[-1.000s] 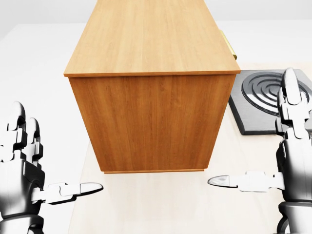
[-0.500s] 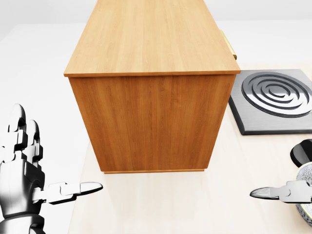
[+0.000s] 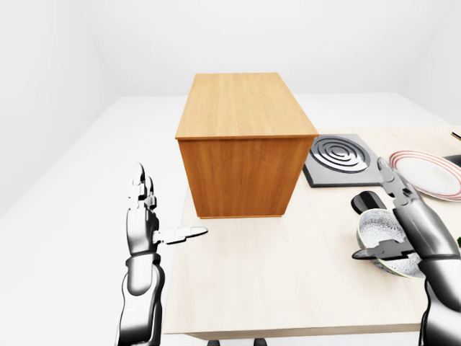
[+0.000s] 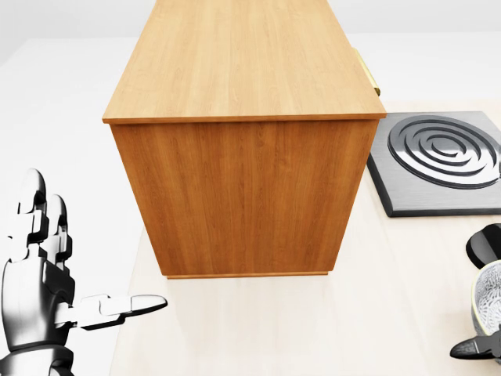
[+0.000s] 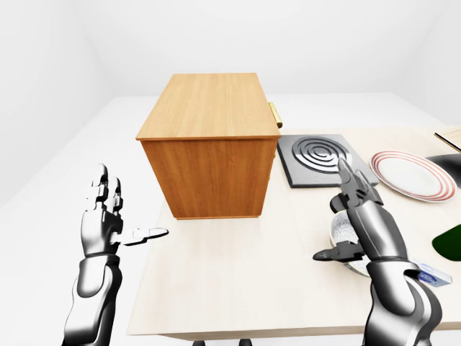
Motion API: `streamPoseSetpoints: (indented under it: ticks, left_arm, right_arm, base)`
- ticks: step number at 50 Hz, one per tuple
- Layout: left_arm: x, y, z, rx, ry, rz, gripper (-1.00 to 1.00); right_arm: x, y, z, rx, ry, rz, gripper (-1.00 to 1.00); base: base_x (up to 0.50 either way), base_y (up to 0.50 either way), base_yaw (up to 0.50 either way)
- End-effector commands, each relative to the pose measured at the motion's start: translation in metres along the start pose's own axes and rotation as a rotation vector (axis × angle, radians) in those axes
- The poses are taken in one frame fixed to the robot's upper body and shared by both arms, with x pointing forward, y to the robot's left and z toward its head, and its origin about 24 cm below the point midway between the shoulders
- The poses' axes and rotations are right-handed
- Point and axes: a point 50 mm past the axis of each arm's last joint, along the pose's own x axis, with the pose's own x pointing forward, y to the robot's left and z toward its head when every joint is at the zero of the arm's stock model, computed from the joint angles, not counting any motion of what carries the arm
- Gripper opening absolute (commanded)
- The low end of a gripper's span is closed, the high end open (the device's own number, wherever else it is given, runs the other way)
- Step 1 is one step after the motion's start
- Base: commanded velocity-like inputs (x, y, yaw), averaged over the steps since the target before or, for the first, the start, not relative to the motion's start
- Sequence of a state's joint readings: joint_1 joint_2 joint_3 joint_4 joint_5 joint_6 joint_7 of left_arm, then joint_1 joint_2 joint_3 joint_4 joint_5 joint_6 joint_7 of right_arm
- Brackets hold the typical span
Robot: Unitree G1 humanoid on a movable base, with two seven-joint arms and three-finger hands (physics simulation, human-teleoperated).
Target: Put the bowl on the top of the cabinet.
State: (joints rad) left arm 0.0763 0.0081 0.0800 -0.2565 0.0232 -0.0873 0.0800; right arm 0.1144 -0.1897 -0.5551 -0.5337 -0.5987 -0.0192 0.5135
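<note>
The wooden cabinet (image 4: 243, 102) stands on the pale table (image 3: 288, 281), its flat top bare. A white patterned bowl (image 3: 382, 232) sits on the table at the right of the left-eye view; in the head view only its rim (image 4: 487, 301) shows at the right edge. My right hand (image 3: 371, 213) is open in front of the bowl, fingers raised before its middle and thumb (image 4: 470, 348) under its near rim, not closed round it. My left hand (image 3: 167, 209) hovers open at the table's left edge, level with the cabinet's base, holding nothing.
A dark square burner plate (image 3: 337, 157) lies right of the cabinet. A red-rimmed plate (image 3: 425, 173) lies further right. A small black object (image 3: 366, 201) sits just above the bowl. A dark green thing (image 5: 450, 241) is at the right edge of the right-eye view.
My right hand has swung right and down, leaving the head view except its thumb tip, and now stands at the bowl. The left hand has sunk slightly.
</note>
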Motion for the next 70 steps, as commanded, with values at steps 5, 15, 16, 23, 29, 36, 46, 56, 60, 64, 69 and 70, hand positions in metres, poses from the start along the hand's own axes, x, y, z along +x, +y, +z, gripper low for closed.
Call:
streamPoseSetpoints:
  ticks: [5, 15, 16, 23, 29, 36, 46, 56, 60, 64, 69, 70]
  left_arm:
    - [0.000, -0.001, -0.001, 0.001, 0.005, -0.003, 1.00]
    - [0.002, 0.000, -0.002, 0.000, 0.005, 0.005, 1.00]
    - [0.002, 0.000, -0.002, 0.000, 0.006, 0.005, 1.00]
    - [0.002, 0.000, -0.002, 0.000, 0.006, 0.007, 1.00]
    - [0.002, 0.000, -0.004, 0.001, 0.013, 0.004, 1.00]
    - [0.001, -0.001, -0.003, 0.000, 0.010, -0.002, 1.00]
    - [0.001, -0.001, -0.003, 0.002, 0.013, -0.002, 1.00]
    - [0.000, -0.002, -0.005, 0.002, 0.020, -0.007, 1.00]
    - [0.000, -0.002, -0.006, 0.002, 0.024, -0.009, 1.00]
    - [0.000, -0.002, -0.005, 0.002, 0.021, -0.010, 1.00]
    - [0.000, -0.002, -0.005, 0.002, 0.023, -0.011, 1.00]
    - [0.000, -0.002, -0.006, 0.002, 0.024, -0.011, 1.00]
  right_arm:
    - [-0.002, -0.009, -0.011, -0.098, 0.055, 0.061, 1.00]
    - [-0.005, 0.005, -0.035, -0.118, 0.148, 0.118, 1.00]
    - [-0.005, 0.006, -0.038, -0.115, 0.158, 0.122, 1.00]
    - [-0.007, 0.016, -0.058, -0.112, 0.239, 0.143, 1.00]
    - [-0.009, 0.023, -0.068, -0.114, 0.281, 0.154, 1.00]
    - [-0.015, 0.028, -0.083, -0.119, 0.344, 0.173, 1.00]
    - [-0.017, 0.026, -0.091, -0.131, 0.378, 0.173, 1.00]
    - [-0.022, 0.032, -0.100, -0.140, 0.419, 0.194, 1.00]
    - [-0.023, 0.033, -0.102, -0.141, 0.428, 0.199, 1.00]
    - [-0.024, 0.034, -0.104, -0.145, 0.437, 0.204, 1.00]
    - [-0.025, 0.038, -0.103, -0.145, 0.436, 0.214, 1.00]
    - [-0.024, 0.039, -0.104, -0.145, 0.438, 0.214, 1.00]
  base:
    - [0.00, 0.00, 0.00]
    - [0.00, 0.00, 0.00]
    - [0.00, 0.00, 0.00]
    - [0.00, 0.00, 0.00]
    - [0.00, 0.00, 0.00]
    - [0.00, 0.00, 0.00]
    - [0.00, 0.00, 0.00]
    - [0.00, 0.00, 0.00]
    - [0.00, 0.00, 0.00]
    - [0.00, 0.00, 0.00]
    - [0.00, 0.00, 0.00]
    - [0.00, 0.00, 0.00]
